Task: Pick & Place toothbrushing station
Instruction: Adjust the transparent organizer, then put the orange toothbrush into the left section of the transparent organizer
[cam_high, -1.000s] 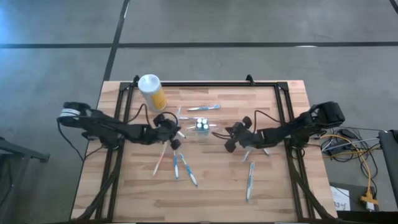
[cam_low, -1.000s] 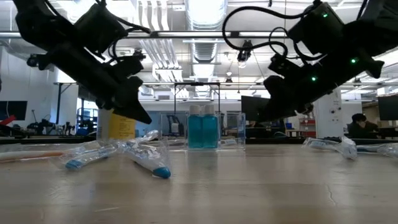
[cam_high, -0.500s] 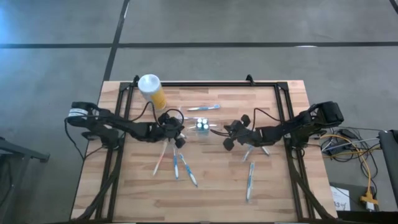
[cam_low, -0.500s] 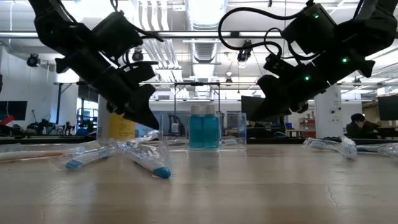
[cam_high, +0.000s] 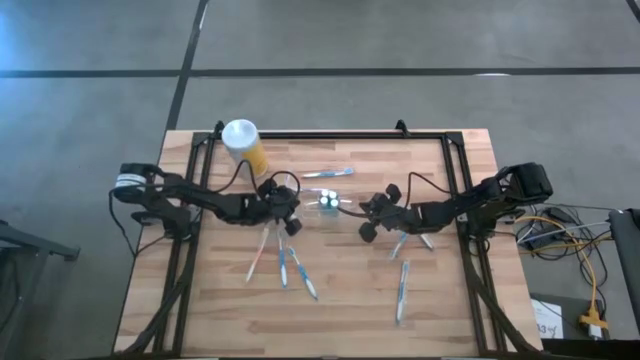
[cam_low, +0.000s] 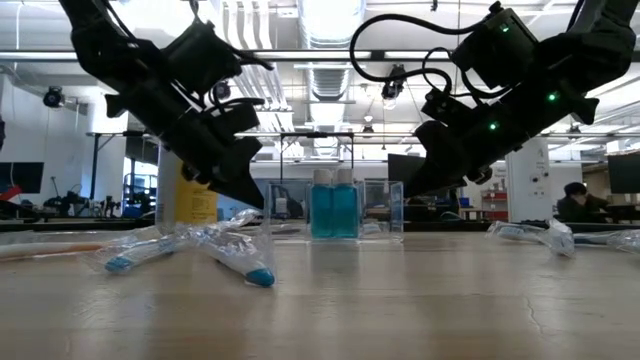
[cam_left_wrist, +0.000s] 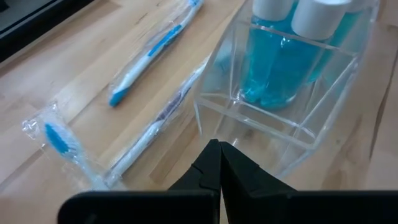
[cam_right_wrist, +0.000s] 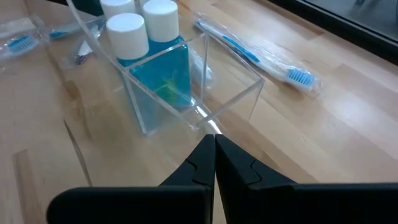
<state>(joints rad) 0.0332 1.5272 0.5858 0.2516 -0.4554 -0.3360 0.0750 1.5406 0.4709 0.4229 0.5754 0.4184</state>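
Toothbrushing station (cam_left_wrist: 280, 106): clear glossy plastic. Table (cam_high: 350, 300): matt wood planks. Toothbrush wrappers (cam_left_wrist: 62, 140): crinkly clear film.

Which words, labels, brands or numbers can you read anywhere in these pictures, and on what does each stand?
None can be read.
Yellow canister: no print can be made out.
Blue bottles in the clear holder: no label shows.
Wrapped toothbrushes: no lettering can be made out.
Screens in the room behind: too far off to read.
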